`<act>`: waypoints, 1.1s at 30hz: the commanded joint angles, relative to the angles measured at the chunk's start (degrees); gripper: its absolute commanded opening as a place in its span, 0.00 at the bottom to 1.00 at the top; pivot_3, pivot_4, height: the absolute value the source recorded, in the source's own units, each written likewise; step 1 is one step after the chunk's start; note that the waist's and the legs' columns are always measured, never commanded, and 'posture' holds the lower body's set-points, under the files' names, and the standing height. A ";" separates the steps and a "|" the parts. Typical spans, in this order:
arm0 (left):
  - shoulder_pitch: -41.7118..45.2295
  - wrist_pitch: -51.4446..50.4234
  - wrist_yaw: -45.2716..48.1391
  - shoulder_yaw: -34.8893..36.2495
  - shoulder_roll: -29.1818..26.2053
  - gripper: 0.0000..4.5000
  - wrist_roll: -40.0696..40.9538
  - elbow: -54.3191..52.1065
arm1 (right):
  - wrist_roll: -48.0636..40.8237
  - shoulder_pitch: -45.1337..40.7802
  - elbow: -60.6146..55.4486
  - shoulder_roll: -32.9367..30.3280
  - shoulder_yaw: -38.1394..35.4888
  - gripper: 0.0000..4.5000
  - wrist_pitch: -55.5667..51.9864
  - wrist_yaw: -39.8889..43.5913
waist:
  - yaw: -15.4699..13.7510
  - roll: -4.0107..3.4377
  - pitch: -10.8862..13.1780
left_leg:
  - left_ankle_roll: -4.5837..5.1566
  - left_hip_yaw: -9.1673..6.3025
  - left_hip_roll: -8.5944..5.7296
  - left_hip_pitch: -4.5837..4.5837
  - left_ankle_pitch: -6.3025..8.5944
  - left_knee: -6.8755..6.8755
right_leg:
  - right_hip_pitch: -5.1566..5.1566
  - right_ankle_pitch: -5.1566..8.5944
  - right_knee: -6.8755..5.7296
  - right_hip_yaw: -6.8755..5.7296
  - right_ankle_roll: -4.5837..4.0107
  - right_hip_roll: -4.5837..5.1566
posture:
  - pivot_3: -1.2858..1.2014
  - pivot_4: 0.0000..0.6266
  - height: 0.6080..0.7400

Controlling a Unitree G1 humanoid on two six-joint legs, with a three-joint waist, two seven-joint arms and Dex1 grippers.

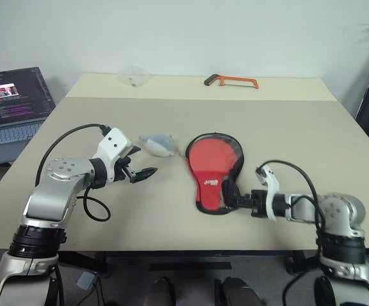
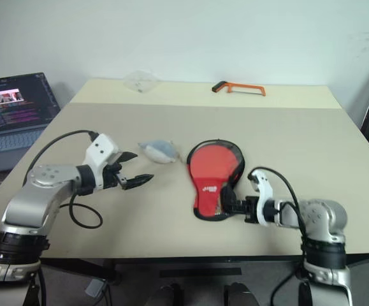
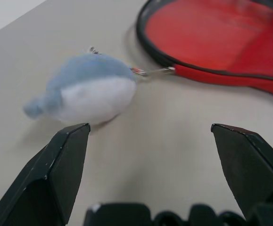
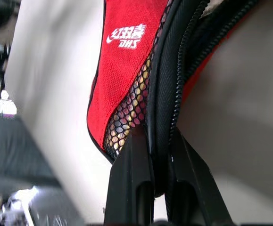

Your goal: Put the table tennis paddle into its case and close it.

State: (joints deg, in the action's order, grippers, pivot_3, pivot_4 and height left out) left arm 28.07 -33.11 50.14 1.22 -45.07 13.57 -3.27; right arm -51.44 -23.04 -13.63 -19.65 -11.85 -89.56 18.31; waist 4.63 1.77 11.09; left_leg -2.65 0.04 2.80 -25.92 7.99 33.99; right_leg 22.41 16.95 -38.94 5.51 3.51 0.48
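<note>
The case (image 1: 211,182) lies flat near the table's front, red side with white lettering up and a black zip rim around it. Its round end is open, and the table tennis paddle's red face (image 1: 215,155) shows inside. The handle is covered; yellow shows through the black mesh pocket (image 4: 129,117). My right gripper (image 4: 157,139) is shut on the black zip edge at the case's narrow end (image 1: 225,199). My left gripper (image 1: 143,162) hovers open to the left of the case, holding nothing.
A small blue-and-white plush toy (image 3: 89,89) lies just ahead of the left gripper, its metal clasp close to the case's rim. At the table's far edge are an orange-framed hacksaw (image 1: 232,81) and a clear plastic item (image 1: 133,75). An open laptop (image 1: 9,108) stands beyond the left edge.
</note>
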 commanded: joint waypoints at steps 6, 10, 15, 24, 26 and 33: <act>1.84 1.67 0.95 -0.13 -1.14 1.00 -0.78 0.39 | -13.76 9.97 -6.85 -2.37 3.17 0.00 -2.94 -4.53 | 0.00 0.11 -0.07 | 0.00 -0.02 0.00 0.01 0.00 0.00 | -0.01 0.01 -0.01 0.00 -0.01 0.00 | 0.52 0.24 1.00; 2.02 1.91 0.94 -0.31 -1.18 1.00 -0.85 0.61 | -19.90 12.96 -8.77 -3.27 4.36 0.00 -2.94 -7.04 | 0.02 0.14 -0.09 | 0.00 -0.03 0.01 0.02 0.00 0.00 | -0.02 0.02 -0.01 -0.01 -0.02 -0.01 | 0.52 0.24 1.00; 1.78 1.66 0.74 -0.29 -1.08 1.00 -0.89 0.21 | -25.44 14.37 -9.78 -3.73 4.89 0.00 -2.94 -10.18 | 0.06 0.14 -0.09 | 0.00 -0.05 0.02 0.02 0.00 0.00 | -0.02 0.02 -0.02 -0.01 -0.03 -0.02 | 0.52 0.24 1.00; 1.54 1.33 0.21 -0.46 -0.75 1.00 -1.06 -0.20 | -16.64 8.35 -6.12 -6.46 5.52 0.07 0.34 -11.20 | 0.06 0.18 -0.11 | 0.10 -0.05 0.02 0.07 -0.07 0.09 | -0.05 0.11 -0.03 0.02 0.21 -0.03 | 0.52 0.24 1.00; 1.62 1.28 0.17 -0.46 -0.70 1.00 -1.06 -0.15 | -15.71 6.22 -4.15 -7.11 4.62 0.19 0.29 -10.83 | 0.07 0.18 -0.11 | 0.14 -0.03 0.02 0.07 -0.09 0.15 | -0.06 0.07 -0.03 0.06 0.26 -0.02 | 0.52 0.24 1.00; 2.46 1.64 0.07 -0.22 -1.01 1.00 -1.52 1.35 | -15.37 -0.54 -5.72 -18.11 4.08 0.71 -0.23 -2.24 | -0.13 0.19 -0.10 | 0.22 0.06 -0.02 0.04 -0.15 0.32 | -0.09 0.00 -0.02 0.09 0.27 0.11 | 0.52 0.24 1.00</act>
State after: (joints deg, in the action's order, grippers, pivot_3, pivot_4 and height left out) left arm 29.15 -32.17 50.56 0.19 -45.25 12.54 -1.98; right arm -66.66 -22.58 -16.03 -34.44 -6.90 -90.20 12.43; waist 4.49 1.96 10.99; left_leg -2.43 0.12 2.75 -25.90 7.85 34.33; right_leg 22.30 16.96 -38.95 5.59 3.79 0.62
